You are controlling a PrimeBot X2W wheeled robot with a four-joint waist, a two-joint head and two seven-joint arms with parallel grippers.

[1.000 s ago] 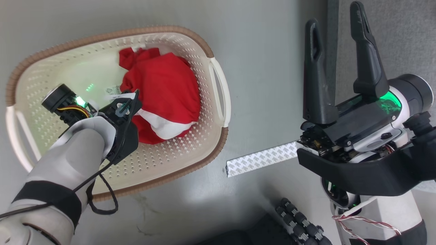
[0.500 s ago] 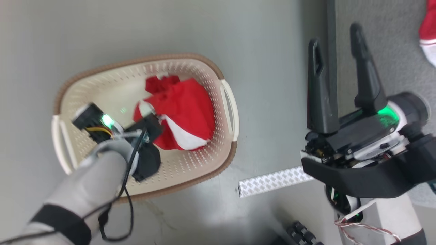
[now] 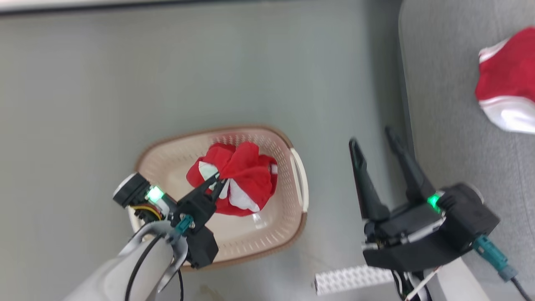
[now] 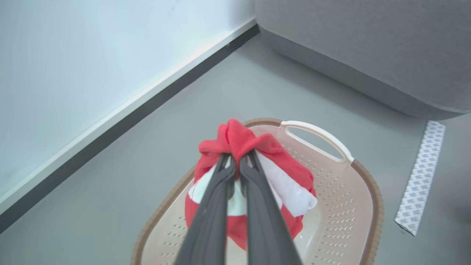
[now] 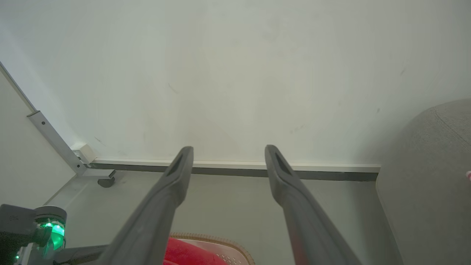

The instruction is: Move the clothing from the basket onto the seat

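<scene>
The fingers of the left gripper (image 3: 219,180) pinch the red garment (image 3: 250,184) over the basket (image 3: 271,242). The right gripper (image 3: 372,139), at 3 o'clock, has its fingers spread and empty. A second garment (image 3: 505,79) lies on the seat (image 3: 443,104) at 2 o'clock.

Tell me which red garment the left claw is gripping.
The red garment bunched over the basket, pinched in the shut left claw. The other red garment lies loose on the grey seat, untouched.
</scene>
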